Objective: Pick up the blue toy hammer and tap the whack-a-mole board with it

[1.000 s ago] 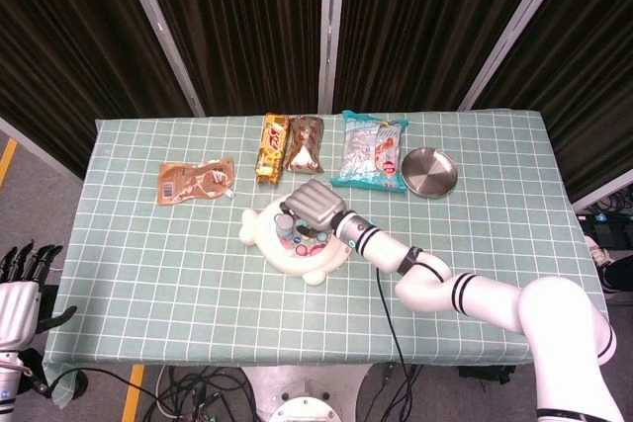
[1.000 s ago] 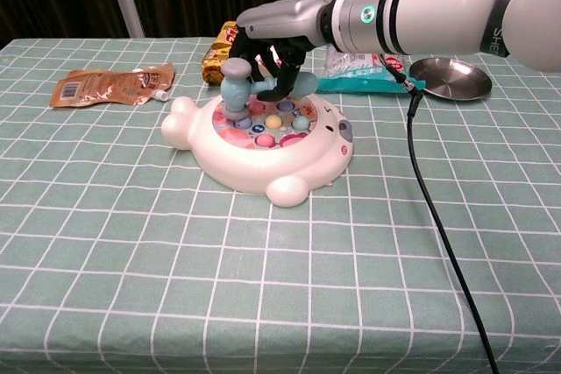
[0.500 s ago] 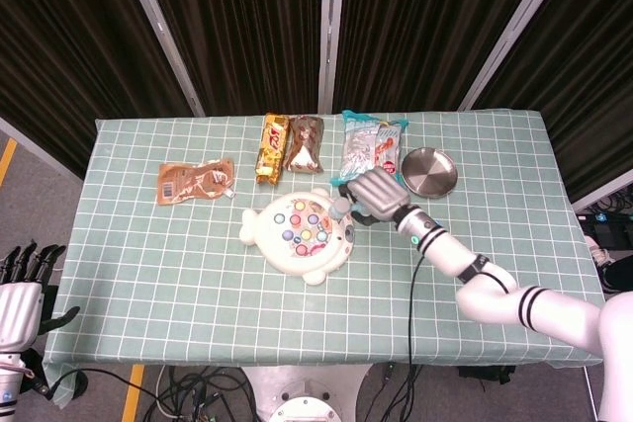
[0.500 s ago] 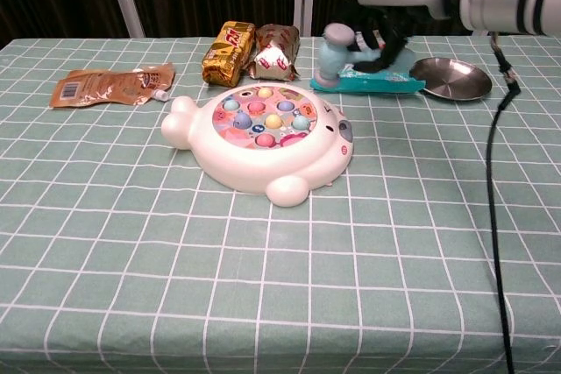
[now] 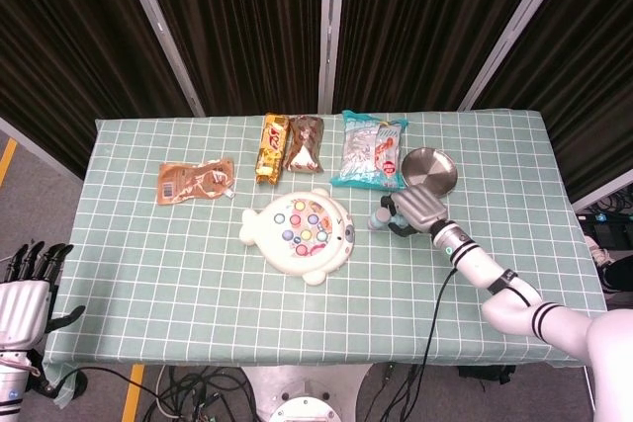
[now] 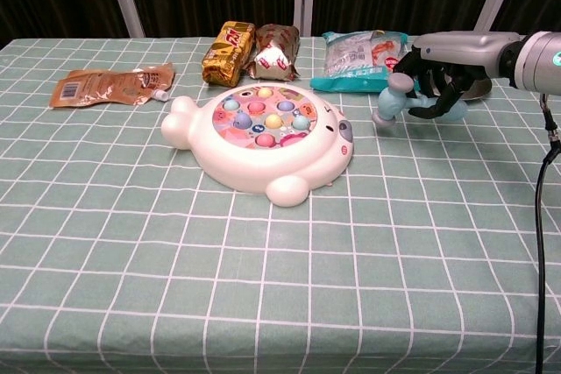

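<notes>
White plastic and pastel buttons make up the whack-a-mole board [image 6: 259, 136], lying near the middle of the green checked tablecloth [image 6: 263, 286]. To its right, apart from it, the right hand [image 6: 436, 76] has its dark fingers wrapped round the handle of the blue toy hammer [image 6: 392, 99], whose head hangs low over the cloth. The left hand [image 5: 22, 298] hangs beside the table's near left corner, fingers spread, holding nothing. Farther back lie a brown pouch [image 6: 109, 85], two snack packs [image 6: 251, 52], a bag [image 6: 359, 59] and a steel dish [image 5: 428, 171]

No legible text on the snack packets [image 6: 235, 52] or elsewhere.
</notes>
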Controlling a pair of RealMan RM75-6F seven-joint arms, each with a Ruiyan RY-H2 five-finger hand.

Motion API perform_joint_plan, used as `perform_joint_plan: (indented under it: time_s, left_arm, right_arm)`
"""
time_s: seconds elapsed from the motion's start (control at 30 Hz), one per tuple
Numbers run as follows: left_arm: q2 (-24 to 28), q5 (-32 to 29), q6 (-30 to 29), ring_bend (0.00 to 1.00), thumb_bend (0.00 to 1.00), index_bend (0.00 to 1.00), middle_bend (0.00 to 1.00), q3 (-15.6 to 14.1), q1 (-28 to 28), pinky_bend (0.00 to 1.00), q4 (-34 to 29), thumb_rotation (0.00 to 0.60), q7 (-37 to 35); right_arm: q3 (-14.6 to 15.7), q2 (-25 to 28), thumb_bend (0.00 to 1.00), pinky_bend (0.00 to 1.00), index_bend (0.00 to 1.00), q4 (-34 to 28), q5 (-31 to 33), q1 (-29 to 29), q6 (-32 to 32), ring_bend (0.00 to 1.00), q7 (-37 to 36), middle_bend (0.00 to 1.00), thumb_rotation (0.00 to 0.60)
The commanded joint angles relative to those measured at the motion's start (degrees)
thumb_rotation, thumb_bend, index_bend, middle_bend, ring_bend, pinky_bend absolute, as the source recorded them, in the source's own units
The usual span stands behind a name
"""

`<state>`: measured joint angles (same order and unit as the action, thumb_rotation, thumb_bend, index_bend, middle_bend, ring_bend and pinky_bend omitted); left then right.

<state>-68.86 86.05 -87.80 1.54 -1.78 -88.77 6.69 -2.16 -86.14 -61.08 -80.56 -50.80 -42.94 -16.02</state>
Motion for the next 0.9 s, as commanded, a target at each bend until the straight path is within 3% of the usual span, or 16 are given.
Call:
perform_joint_plan:
  time_s: [0.03,0.5,0.9]
  left_arm:
    - [0.03,-0.05,0.02,0.04,0.05,0.13,0.15,0.01,0.0,0.01,-0.06,0.6,0.07]
    - [-0.14,-0.22,0.08,0.04,0.05,0.13,0.15,-0.02,0.08,0.01,0.35,0.6,-0.37]
    - [-0.28,-0.09,0.04,0.04,0.05,0.13,0.15,-0.01,0.02,0.01,0.73,0.6,-0.57]
  right_arm:
    - [0.65,-2.59,0.49,0.61,0.68,3.38,-2.16,0.23,-0.33,0.51,-2.83,0.63,0.6]
    - [1.92,-4.17,0.47,0.44,0.48,6.12,-4.98,1.09,-0.51,0.33,-6.96,0.47,0.6]
    - [1.65,-3.35,0.36,0.34,0.37,4.65,-4.88,1.92,-0.6,0.25,-6.02,0.39,0.6]
